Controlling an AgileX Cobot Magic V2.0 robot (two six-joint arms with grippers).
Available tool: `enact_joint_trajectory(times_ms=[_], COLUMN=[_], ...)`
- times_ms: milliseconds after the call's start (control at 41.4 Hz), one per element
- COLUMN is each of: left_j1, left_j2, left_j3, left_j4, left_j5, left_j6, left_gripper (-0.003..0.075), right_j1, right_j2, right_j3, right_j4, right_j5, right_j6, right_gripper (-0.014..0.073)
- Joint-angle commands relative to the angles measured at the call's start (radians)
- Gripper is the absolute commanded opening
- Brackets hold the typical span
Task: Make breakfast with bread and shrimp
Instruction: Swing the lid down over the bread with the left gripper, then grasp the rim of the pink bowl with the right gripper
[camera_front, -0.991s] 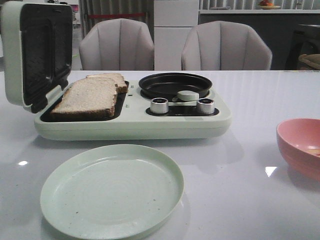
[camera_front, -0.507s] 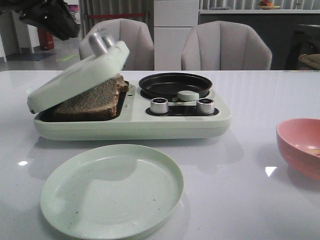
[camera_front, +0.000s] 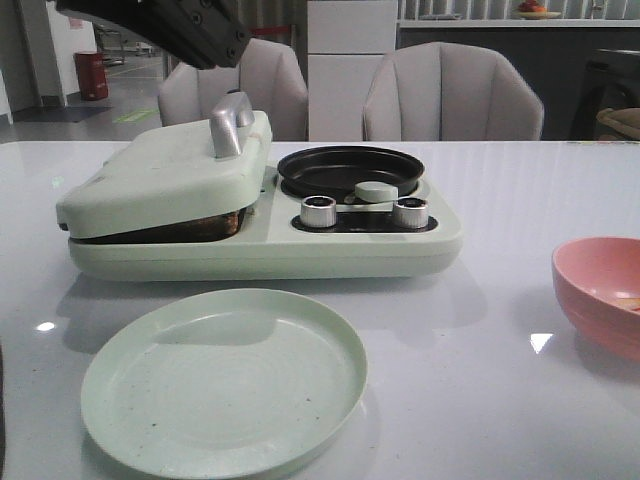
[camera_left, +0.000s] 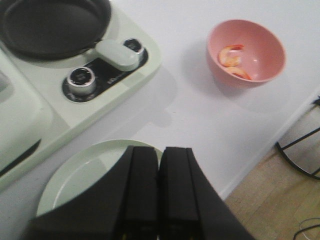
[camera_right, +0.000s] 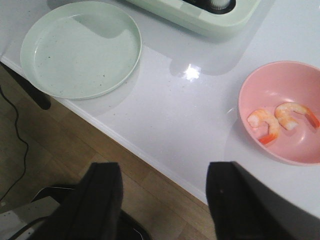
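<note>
The bread is hidden under the pale green lid (camera_front: 160, 175) of the breakfast maker (camera_front: 350, 245), which lies almost shut with a dark gap at its front. Two orange-red shrimp (camera_right: 265, 126) lie in the pink bowl (camera_right: 260, 82); they also show in the left wrist view (camera_left: 230, 55). My left arm (camera_front: 170, 25) hangs above the lid's silver handle (camera_front: 228, 125). My left gripper (camera_left: 160, 150) is shut and empty, high over the green plate (camera_left: 80, 175). My right gripper (camera_right: 162, 172) is open and empty, above the table's front edge and the floor.
The green plate (camera_front: 225, 380) lies in front of the maker. A black pan (camera_front: 350, 168) with a pale green knob (camera_front: 375, 190) and two silver dials (camera_front: 320, 211) fill the maker's right half. The pink bowl (camera_front: 605, 290) stands at the right edge. Two chairs (camera_front: 450, 95) stand behind.
The lid has swung down from upright to almost shut, covering the bread. My left arm came in at the top left and has moved right above the handle.
</note>
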Motion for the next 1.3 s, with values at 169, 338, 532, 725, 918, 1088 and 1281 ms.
enact_joint_trajectory(times_ms=[169,338,532,725,918,1088,1281], left_j1=[-0.15,-0.174,-0.174,-0.174,-0.174,-0.174,-0.174], left_j2=[-0.293,-0.45,-0.56,-0.57,-0.568,-0.568,-0.568], left_j3=[0.141,0.235,0.287,0.287,0.287,0.287,0.287], left_j4=[-0.009,-0.015,-0.013,-0.008,-0.008,-0.008,-0.008], left_j5=[-0.08,-0.086,-0.088,-0.092,-0.092,-0.092,-0.092], left_j6=[0.0,0.0,0.0,0.0,0.0,0.0,0.0], left_gripper=[0.0098,0.0098,0.0098,0.0098,0.0098,0.0098,0.0098], right_j1=[-0.002,-0.002,-0.002,-0.051,-0.2,-0.34,-0.546], right_j2=[-0.001,-0.001,-0.001,0.045,0.18,0.32,0.507], right_j3=[-0.023,-0.023,-0.023,-0.06,-0.162,-0.252,-0.342], right_j4=[-0.017,-0.015,-0.017,-0.197,-0.333,-0.287,-0.123], right_j5=[-0.069,-0.069,-0.075,-0.055,0.092,0.126,0.123], right_j6=[-0.001,-0.001,-0.001,0.177,0.267,0.212,0.042], right_gripper=[0.0488,0.0488,0.0488,0.0488,0.0488,0.0488,0.0488])
